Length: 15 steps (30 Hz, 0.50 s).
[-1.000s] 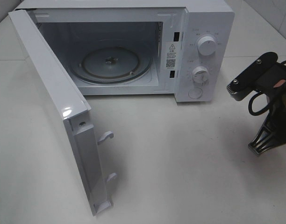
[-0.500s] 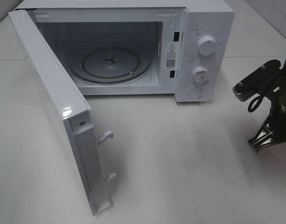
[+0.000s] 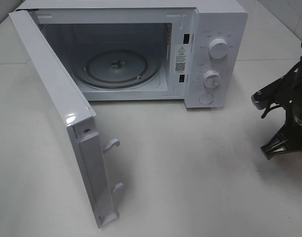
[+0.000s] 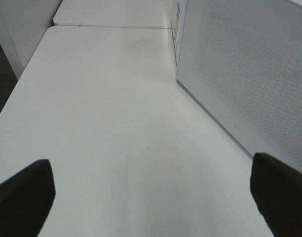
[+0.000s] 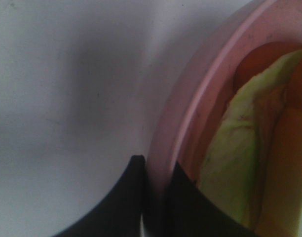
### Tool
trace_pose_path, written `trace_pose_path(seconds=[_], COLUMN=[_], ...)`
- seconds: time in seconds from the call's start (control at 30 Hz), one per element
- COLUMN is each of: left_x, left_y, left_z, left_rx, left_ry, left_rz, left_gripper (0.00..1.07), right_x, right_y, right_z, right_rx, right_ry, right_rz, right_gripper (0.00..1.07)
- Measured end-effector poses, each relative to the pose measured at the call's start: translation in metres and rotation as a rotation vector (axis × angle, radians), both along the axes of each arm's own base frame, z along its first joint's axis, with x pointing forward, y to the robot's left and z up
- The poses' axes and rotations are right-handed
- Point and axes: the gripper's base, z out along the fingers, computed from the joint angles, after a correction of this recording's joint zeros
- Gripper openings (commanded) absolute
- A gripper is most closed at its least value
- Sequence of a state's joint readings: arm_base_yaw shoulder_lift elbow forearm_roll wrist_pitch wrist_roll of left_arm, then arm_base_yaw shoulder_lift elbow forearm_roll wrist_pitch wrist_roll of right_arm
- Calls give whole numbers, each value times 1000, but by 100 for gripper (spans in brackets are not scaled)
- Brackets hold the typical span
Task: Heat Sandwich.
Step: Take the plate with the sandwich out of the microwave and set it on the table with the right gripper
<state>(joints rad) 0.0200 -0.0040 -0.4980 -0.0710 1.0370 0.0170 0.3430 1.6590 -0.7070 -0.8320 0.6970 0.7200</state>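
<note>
Exterior high view shows us the white microwave (image 3: 141, 54) on the white table (image 3: 190, 173), and we place everything else against it. Its door (image 3: 57, 113) is swung wide open on the hinge side, away from the control panel, so the cavity is exposed with the glass turntable (image 3: 116, 68) lying bare on the floor inside. Two round knobs (image 3: 218, 48) sit one above the other on the control panel. Our right arm (image 3: 289, 113) stands well off to the control-panel side of the microwave, at the edge of this view, its gripper hidden from here.

From the right wrist camera we see the right gripper (image 5: 153, 197) clenched on the rim of the pink plate (image 5: 190, 113), one dark finger (image 5: 124, 197) on the outside of the rim and the other just inside it. The sandwich (image 5: 240, 163) lies on that plate, just beyond the inner finger; only its pale yellowish-green edge is clear, the rest blurred.

From the left wrist camera we see the left gripper (image 4: 151, 197) spread wide and holding nothing, beside the outer face of the microwave's open door, above bare table.
</note>
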Motion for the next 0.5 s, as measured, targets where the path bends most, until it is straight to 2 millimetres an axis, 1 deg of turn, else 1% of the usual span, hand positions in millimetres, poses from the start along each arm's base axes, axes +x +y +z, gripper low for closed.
trace_pose_path(seconds=[0.03, 0.17, 0.3, 0.5], left_x=[0, 0, 0, 0], left_y=[0, 0, 0, 0], left_z=[0, 0, 0, 0], left_rx=[0, 0, 0, 0], left_ry=[0, 0, 0, 0], left_rz=[0, 0, 0, 0], left_gripper=[101, 101, 101, 101], right_x=[0, 6, 9, 24], right_y=[0, -7, -9, -11], right_z=[0, -14, -19, -29], right_rx=[0, 9, 7, 1], right_ry=[0, 7, 18, 25], right_rz=[0, -32, -33, -52], right_gripper=[1, 1, 1, 1])
